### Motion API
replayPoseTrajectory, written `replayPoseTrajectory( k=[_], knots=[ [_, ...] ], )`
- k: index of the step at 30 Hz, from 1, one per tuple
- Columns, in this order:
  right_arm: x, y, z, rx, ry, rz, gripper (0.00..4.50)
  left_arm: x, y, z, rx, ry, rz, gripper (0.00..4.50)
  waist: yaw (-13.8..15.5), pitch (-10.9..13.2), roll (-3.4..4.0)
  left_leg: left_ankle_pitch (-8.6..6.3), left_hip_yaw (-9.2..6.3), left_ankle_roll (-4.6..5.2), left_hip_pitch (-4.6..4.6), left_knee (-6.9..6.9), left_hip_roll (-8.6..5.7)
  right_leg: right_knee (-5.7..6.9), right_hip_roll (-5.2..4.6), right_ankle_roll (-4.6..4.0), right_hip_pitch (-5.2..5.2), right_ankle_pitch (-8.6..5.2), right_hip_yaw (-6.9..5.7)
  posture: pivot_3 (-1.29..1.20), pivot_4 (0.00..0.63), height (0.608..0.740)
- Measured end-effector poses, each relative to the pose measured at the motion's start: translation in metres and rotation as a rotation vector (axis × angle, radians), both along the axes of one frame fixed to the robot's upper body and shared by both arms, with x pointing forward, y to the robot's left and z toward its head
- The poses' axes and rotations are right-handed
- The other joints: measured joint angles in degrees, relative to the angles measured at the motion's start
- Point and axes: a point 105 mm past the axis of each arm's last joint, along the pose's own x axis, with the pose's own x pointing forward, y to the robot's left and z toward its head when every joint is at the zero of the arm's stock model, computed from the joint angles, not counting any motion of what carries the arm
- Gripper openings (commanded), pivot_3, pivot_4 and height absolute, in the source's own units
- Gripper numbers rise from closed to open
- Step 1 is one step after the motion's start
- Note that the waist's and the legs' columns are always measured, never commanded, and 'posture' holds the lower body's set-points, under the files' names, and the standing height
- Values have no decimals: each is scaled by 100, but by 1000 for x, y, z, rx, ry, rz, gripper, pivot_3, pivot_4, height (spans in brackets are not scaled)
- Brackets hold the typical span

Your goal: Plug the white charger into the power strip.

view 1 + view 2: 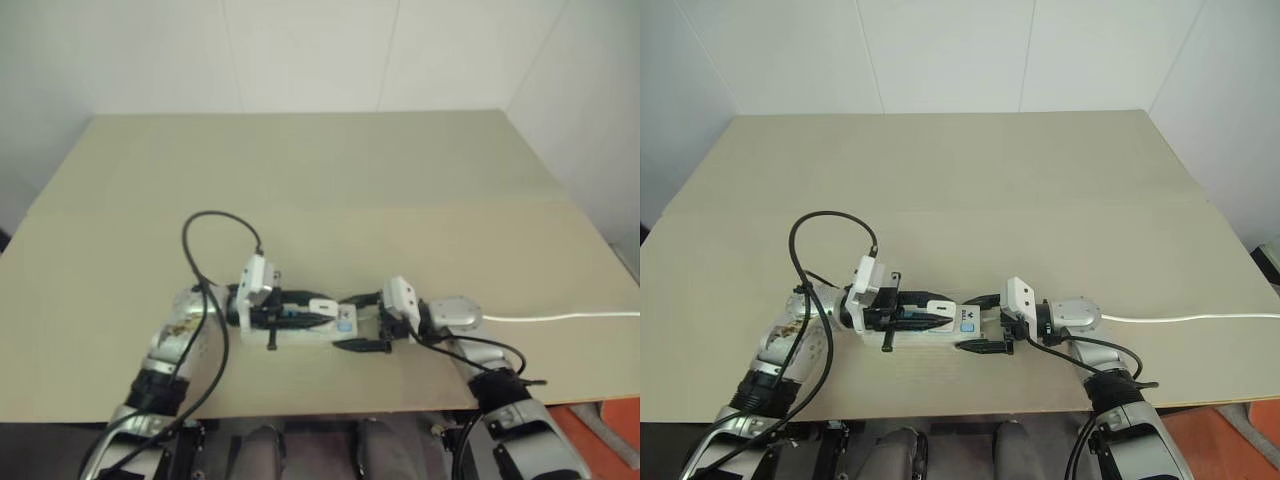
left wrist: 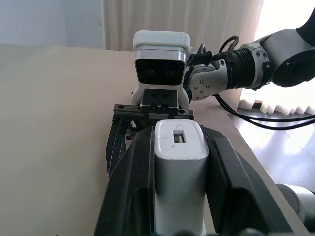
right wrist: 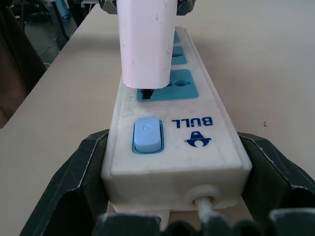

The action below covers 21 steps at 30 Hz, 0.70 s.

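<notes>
Left gripper (image 2: 179, 196) has its two black fingers clamped together on the small white boxy plastic charger (image 2: 179, 177), holding it just over the blue socket nearest the switch of the long white plastic power strip (image 3: 174, 147); its prongs look partly in, though I cannot tell how deep; right gripper (image 3: 172, 196) has its black fingers spread wide, bracing the strip's switch end on both sides; strip lies on the beige table (image 1: 350, 190), its thin white cord (image 1: 560, 317) trailing right.
</notes>
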Motion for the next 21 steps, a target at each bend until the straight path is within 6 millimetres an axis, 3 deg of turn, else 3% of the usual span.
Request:
replayPoseTrajectory(
  k=[16, 21],
  knots=[
    [-1, 2, -1, -3, 2, 3, 3413, 1, 5, -9, 19, -42, -7, 1016, -8, -2, 1, 0, 0, 0, 17, -5, 2, 0, 2, 0, 12, 0, 1, 0, 150, 740],
    [-1, 3, -2, -3, 5, -1, 3413, -1, 11, -13, 48, -48, -1, 1016, -21, -2, 1, -1, 1, 0, 62, -18, 3, -9, 3, 0, 53, 0, 1, 0, 150, 740]
  ],
)
